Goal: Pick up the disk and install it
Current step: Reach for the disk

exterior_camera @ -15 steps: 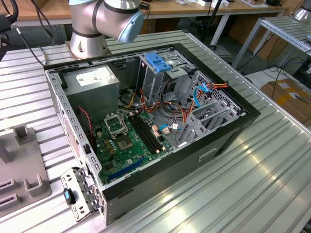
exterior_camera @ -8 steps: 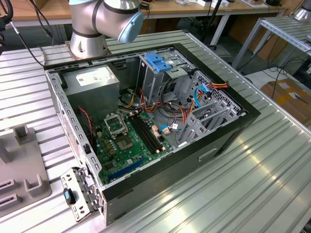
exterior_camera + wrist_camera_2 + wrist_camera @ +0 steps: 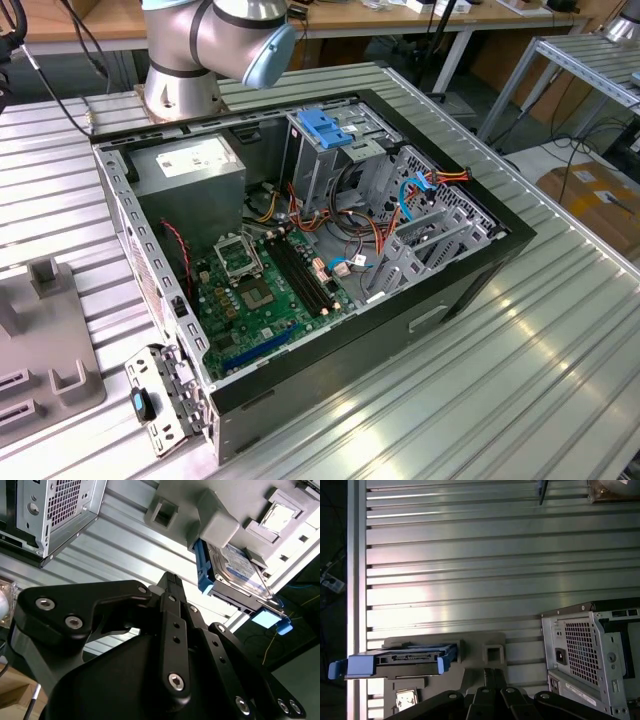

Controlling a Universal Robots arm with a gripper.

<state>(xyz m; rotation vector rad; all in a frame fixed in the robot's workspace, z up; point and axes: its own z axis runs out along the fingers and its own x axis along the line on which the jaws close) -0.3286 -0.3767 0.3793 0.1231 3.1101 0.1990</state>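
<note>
Hovering clenched on nothing over the worktop (image 3: 470, 555), the claw (image 3: 493, 674) is facing the pick-up step, the disk (image 3: 235, 565) is sitting untouched in its grey holder (image 3: 220, 522) just ahead of it, and grasping it is, by the look of things, calling for released jaws.

— What kind of place is this?
— A robotics lab or workshop. A robot arm (image 3: 200, 50) stands bolted to a ribbed aluminium table (image 3: 520, 380), beside an open computer case (image 3: 400, 330).
— And around it?
— Wooden workbenches (image 3: 400, 18), cables (image 3: 565, 150) trailing over the floor, a cardboard box (image 3: 595, 195), and a metal rack (image 3: 590, 60).
</note>
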